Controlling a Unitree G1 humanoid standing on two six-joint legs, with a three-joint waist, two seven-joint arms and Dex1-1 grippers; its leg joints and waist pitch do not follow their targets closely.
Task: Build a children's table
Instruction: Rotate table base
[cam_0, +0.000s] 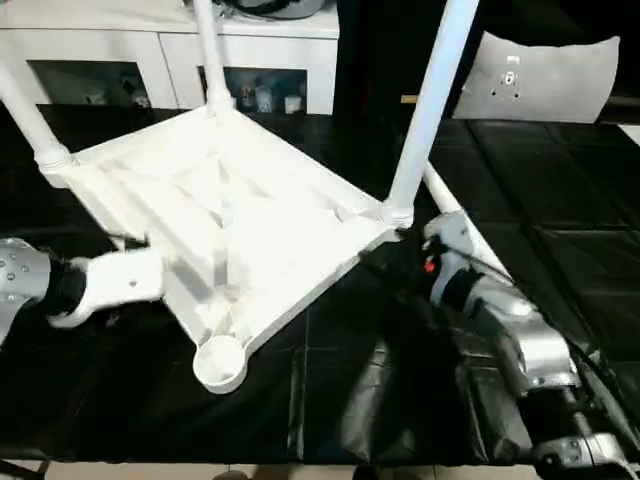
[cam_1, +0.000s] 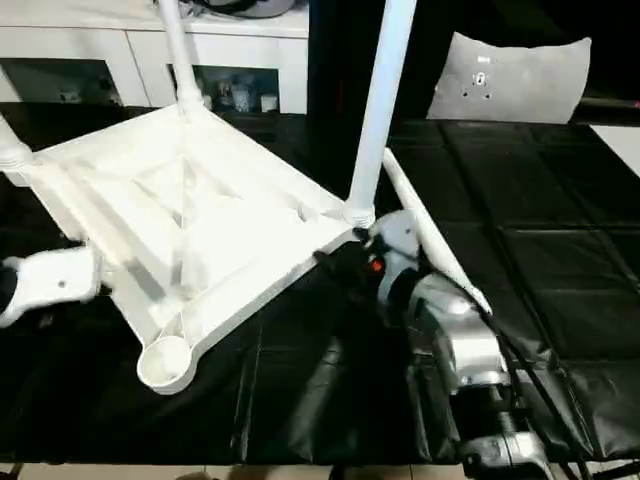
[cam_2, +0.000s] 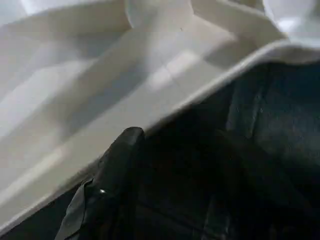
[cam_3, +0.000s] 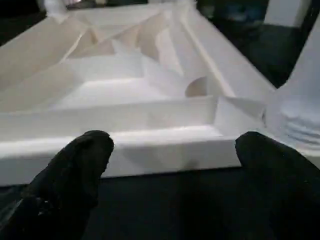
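Silver forearms flank the work | children's table (cam_0: 230, 220) lies upside down on black mat (cam_0: 400, 400), three legs up, one socket (cam_0: 220, 362) vacant | right gripper (cam_3: 172, 165) spread wide at its rim | left gripper (cam_2: 112, 170): grip unclear | fourth leg (cam_1: 430, 235) lies alongside.

one tabletop (cam_0: 230, 215), three fitted legs (cam_0: 432, 105), one loose leg (cam_1: 430, 235)
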